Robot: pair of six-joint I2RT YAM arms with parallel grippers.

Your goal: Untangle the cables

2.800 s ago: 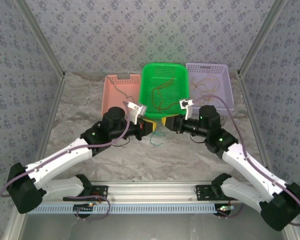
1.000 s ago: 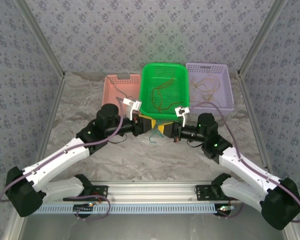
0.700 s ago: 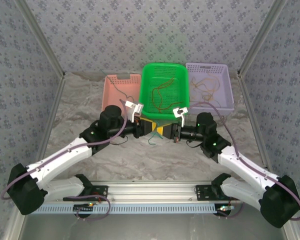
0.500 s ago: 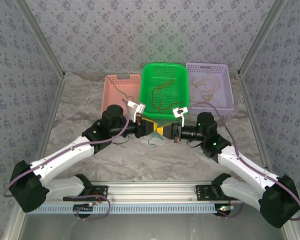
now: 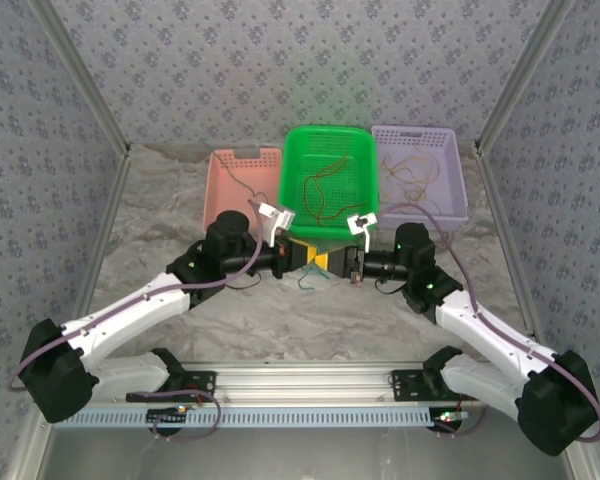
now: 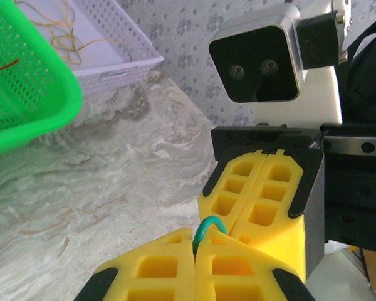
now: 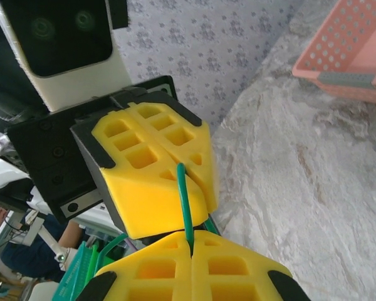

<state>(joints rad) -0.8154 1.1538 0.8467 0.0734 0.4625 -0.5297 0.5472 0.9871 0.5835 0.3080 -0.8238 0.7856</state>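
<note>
Standing by the rig, I see the two arms reaching in toward each other over the marbled worktop (image 5: 310,325), just in front of the green basket (image 5: 327,140). The left end effector (image 5: 308,256) and the right end effector (image 5: 334,262) meet tip to tip, their yellow fingers touching or very nearly so.

Both are clenched. From the left wrist, a small loop of the green cable (image 6: 205,227) pokes up out of the seam between the left fingers, right against the closed yellow fingers of the other arm. From the right wrist, the same green cable rises straight out of the seam between the right fingers and runs up against the left arm's yellow block. So each end effector grips the green cable, with only a very short stretch of it between them.

From above, a thin greenish strand (image 5: 304,281) hangs from the meeting point; it belongs to the gripped cable.

The rest of the cables lie in the baskets along the far side: red-orange cable in the green basket, yellow cables (image 5: 412,170) in the purple basket (image 5: 458,165) on the right, and one thin dark cable (image 5: 242,181) in the pink basket (image 5: 220,200) on the left.
</note>
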